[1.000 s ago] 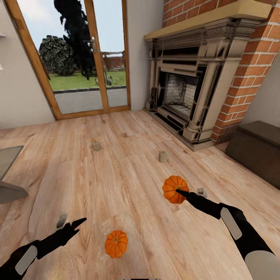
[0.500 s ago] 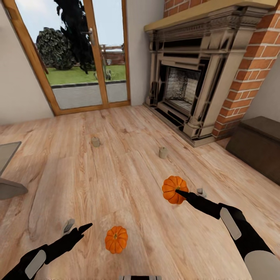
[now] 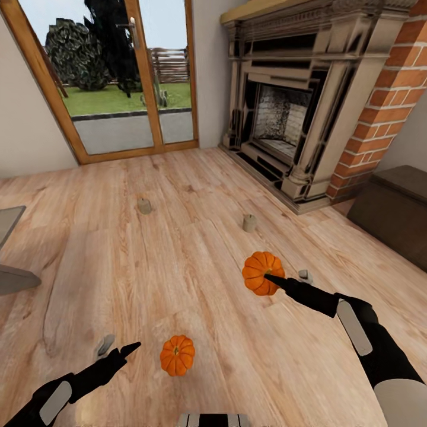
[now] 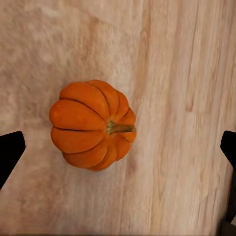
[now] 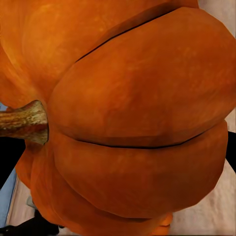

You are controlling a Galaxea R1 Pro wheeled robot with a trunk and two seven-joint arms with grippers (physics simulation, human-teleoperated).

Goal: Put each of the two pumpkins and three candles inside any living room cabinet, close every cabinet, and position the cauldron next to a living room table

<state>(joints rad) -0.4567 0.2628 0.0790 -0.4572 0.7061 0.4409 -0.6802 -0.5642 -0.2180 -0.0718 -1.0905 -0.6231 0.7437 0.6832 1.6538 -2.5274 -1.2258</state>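
One orange pumpkin (image 3: 261, 271) hangs just above the wood floor, with my right gripper (image 3: 277, 277) shut on it. Seen from the right wrist, that pumpkin (image 5: 132, 123) is very close, with a dark finger at each side edge. The other pumpkin (image 3: 177, 354) rests on the floor just right of my open left gripper (image 3: 122, 346). In the left wrist view this pumpkin (image 4: 92, 125) lies ahead between the spread fingertips (image 4: 10, 152), untouched. Two candles (image 3: 144, 206) (image 3: 249, 223) stand upright farther out. The dark cabinet (image 3: 398, 209) stands at the right with its fronts shut. The cauldron is out of view.
A corner of the grey glass table (image 3: 8, 220) and one wedge leg (image 3: 16, 279) jut in at the left. The stone fireplace (image 3: 296, 112) and brick chimney (image 3: 385, 101) fill the right rear. A glazed wooden door (image 3: 112, 77) is at the back.
The whole view has shifted as the head moved. My left gripper has edged right, closer to the floor pumpkin. The right gripper still holds its pumpkin.
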